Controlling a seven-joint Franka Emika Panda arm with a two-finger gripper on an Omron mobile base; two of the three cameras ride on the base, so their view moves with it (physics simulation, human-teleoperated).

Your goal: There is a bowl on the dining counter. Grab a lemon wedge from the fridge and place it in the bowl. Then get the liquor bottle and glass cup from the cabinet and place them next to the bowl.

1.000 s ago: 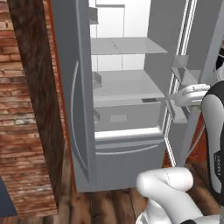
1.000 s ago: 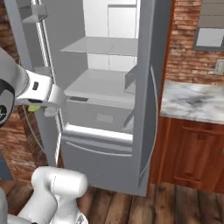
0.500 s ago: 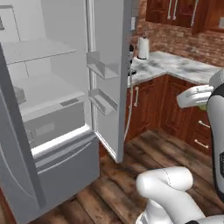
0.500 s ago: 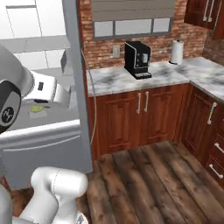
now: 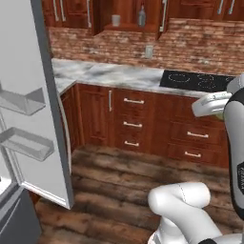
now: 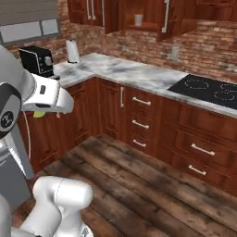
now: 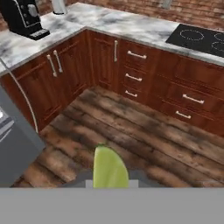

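A yellow-green lemon wedge (image 7: 110,166) sits pinched in my gripper (image 7: 111,180), low in the hand view above the wooden floor. From the right base view the wedge (image 6: 39,113) peeks out under the hand, and my gripper (image 6: 44,110) is shut on it. High on the wall an open cabinet holds the glass cup (image 5: 116,20) and the liquor bottle (image 5: 141,16); the cup (image 6: 138,19) also appears in the right base view. The fridge door (image 5: 33,119) stands open at the left. The bowl is out of view.
A marble counter (image 6: 134,74) runs along the brick wall over wooden drawers, with a black stovetop (image 6: 206,90) at its right. A coffee machine (image 6: 37,60) and a paper towel roll (image 6: 71,50) stand at the corner. The fridge body (image 7: 13,148) lies close on the left.
The base has turned away from the fridge, so both base views now face the counter and wall cabinets. The lemon wedge stays in the shut gripper.
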